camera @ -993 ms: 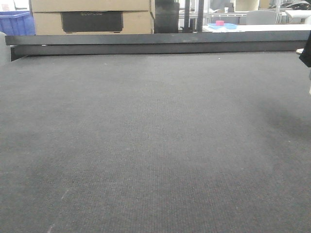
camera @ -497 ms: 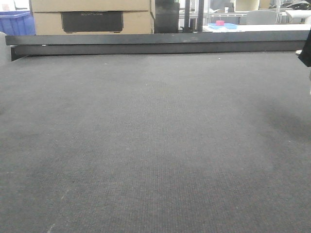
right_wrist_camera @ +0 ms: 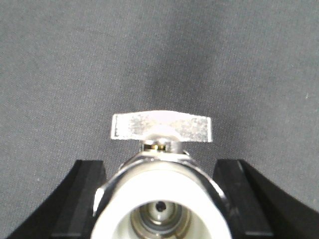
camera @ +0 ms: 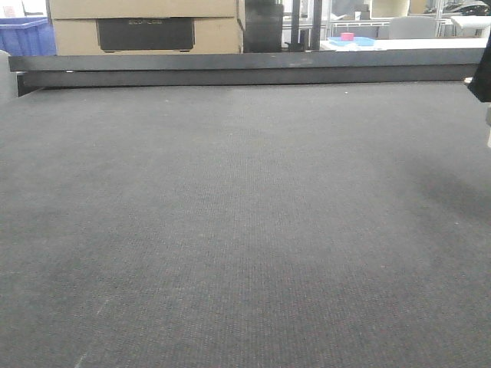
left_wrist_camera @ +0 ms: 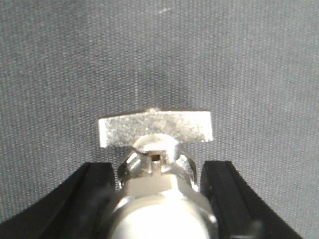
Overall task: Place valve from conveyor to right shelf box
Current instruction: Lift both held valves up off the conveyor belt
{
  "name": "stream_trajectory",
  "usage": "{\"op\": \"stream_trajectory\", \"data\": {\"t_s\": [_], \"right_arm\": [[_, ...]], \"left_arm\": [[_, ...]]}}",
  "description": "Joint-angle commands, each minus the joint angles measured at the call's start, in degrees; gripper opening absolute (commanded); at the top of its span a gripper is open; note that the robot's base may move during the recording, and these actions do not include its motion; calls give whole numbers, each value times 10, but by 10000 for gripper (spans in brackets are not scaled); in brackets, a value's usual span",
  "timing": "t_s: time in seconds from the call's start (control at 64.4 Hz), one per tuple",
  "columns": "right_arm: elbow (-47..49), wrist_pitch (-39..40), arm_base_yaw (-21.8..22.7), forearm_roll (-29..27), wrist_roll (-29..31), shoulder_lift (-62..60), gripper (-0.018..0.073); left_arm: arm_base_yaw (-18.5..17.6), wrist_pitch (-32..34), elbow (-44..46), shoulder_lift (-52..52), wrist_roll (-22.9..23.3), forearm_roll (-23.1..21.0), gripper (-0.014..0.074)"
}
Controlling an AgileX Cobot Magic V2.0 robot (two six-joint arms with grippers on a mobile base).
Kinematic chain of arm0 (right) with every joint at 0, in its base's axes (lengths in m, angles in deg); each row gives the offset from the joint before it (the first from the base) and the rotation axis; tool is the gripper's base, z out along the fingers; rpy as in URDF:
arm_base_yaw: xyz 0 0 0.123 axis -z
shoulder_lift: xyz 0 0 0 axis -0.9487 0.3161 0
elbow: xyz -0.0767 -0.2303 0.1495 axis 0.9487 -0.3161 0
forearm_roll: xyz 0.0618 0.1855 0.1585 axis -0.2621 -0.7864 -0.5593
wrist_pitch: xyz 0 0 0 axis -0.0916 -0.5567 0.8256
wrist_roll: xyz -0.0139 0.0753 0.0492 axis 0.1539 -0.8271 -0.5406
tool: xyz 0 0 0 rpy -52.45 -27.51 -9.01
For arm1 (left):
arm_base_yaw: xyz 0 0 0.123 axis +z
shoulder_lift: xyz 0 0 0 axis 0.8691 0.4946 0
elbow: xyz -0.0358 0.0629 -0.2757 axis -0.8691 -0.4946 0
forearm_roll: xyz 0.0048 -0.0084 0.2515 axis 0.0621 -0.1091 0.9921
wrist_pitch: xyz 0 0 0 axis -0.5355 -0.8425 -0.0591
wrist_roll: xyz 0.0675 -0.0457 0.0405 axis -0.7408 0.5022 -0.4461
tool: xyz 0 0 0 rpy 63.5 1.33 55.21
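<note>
In the left wrist view a silvery valve (left_wrist_camera: 155,199) sits between the black fingers (left_wrist_camera: 82,201) of my left gripper (left_wrist_camera: 158,172), its flat lever (left_wrist_camera: 154,128) pointing ahead. My right gripper (right_wrist_camera: 159,169) is shut on another valve (right_wrist_camera: 162,196), whose white cap faces the camera and whose lever (right_wrist_camera: 161,127) is up front. Under both lies the dark grey woven conveyor (camera: 245,215), bare in the front view. A dark piece of an arm (camera: 483,77) shows at the right edge. The right shelf box is out of view.
A dark metal rail (camera: 245,67) borders the belt's far side. Behind it stand a cardboard box (camera: 146,27), a blue bin (camera: 27,34) at the far left and a blue tray with a pink item (camera: 349,38).
The front view has shifted very slightly, and the dark arm piece at the right edge has crept a little. Nothing appears on the belt.
</note>
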Motion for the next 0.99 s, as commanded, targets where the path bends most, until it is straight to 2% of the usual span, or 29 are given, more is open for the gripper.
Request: {"op": "stream_trajectory", "data": {"t_s": [0.0, 0.093, 0.31, 0.497, 0.636, 0.714, 0.978], "right_arm": [[1, 27, -1, 2, 3, -11, -155], [1, 31, -1, 2, 3, -14, -155], [1, 37, 1, 2, 3, -14, -155], [13, 37, 37, 3, 3, -14, -155], [48, 17, 76, 7, 3, -14, -155], [73, -2, 87, 6, 3, -14, -155], [141, -49, 85, 6, 3, -21, -155]], "left_arm": [[3, -7, 6, -11, 1, -24, -111], [2, -9, 6, -33, 1, -52, -111], [-33, -5, 6, -130, 8, -55, -111], [-74, -17, 6, -202, 19, -42, -111], [-101, -36, 6, -249, 43, -3, -111], [-102, -44, 6, -276, 50, 5, -111], [-102, -50, 6, -381, 65, 8, -111]]}}
